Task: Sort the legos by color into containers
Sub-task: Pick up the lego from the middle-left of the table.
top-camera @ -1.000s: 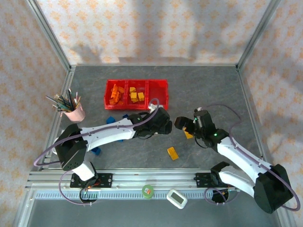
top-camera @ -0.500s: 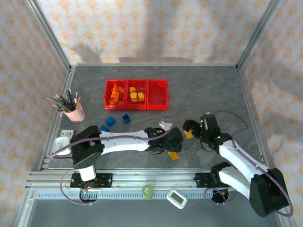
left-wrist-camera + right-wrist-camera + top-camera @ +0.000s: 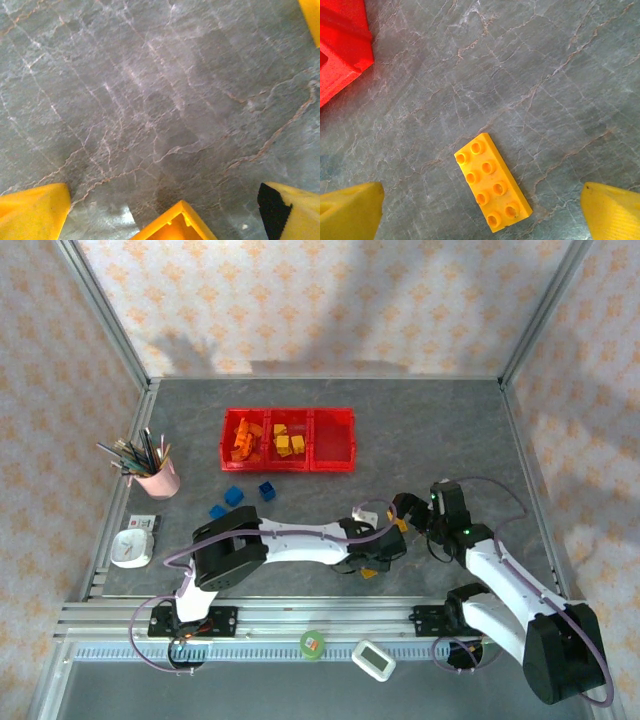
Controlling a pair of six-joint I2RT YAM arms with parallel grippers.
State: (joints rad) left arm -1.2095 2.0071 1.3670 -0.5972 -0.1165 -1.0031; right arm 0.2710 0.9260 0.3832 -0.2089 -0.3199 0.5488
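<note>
The containers (image 3: 349, 440) are three joined red bins at the back; the left one holds orange legos (image 3: 241, 440) and the middle one yellow legos (image 3: 288, 442). My left gripper (image 3: 386, 549) is open, low over a yellow lego (image 3: 370, 571). In the left wrist view that hollow-bottomed lego (image 3: 172, 226) lies between my left gripper's (image 3: 163, 200) yellow fingers (image 3: 32, 212). My right gripper (image 3: 404, 508) is open above a flat yellow studded lego (image 3: 492, 182), which lies free on the table in front of my right gripper (image 3: 482, 200). Three blue legos (image 3: 233, 496) lie left of centre.
A pink pencil cup (image 3: 157, 478) stands at the left, with a white timer (image 3: 130, 548) in front of it. A green roll (image 3: 312, 643) and a white device (image 3: 373, 660) rest on the front rail. A red bin corner (image 3: 342, 45) shows in the right wrist view.
My left arm has swung from beside the red bins toward the front right, down over the yellow lego, and its jaws have opened wider. The right gripper shifted slightly right.
</note>
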